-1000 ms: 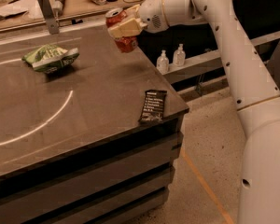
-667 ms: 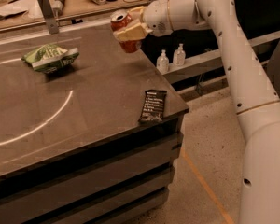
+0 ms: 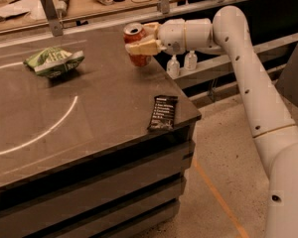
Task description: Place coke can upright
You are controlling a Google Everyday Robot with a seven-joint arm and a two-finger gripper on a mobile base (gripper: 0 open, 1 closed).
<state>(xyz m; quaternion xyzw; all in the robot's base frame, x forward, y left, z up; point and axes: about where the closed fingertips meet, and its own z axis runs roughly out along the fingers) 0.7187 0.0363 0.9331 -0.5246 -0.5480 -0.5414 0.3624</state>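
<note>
The coke can (image 3: pixel 136 58) is red-orange with a silver top rim and stands nearly upright at the far right of the dark table (image 3: pixel 89 113), its base at or just above the surface. My gripper (image 3: pixel 143 39) reaches in from the right on the white arm and is opening around the can, with cream fingers (image 3: pixel 144 47) across its upper half.
A green-and-white snack bag (image 3: pixel 53 61) lies at the table's far left. A flat black wrapper (image 3: pixel 163 112) lies near the front right corner. Two small white bottles (image 3: pixel 181 65) stand on a shelf right of the table. A cluttered counter (image 3: pixel 64 4) runs behind.
My gripper has turned the can from tilted to nearly upright and lowered it toward the table's far right edge.
</note>
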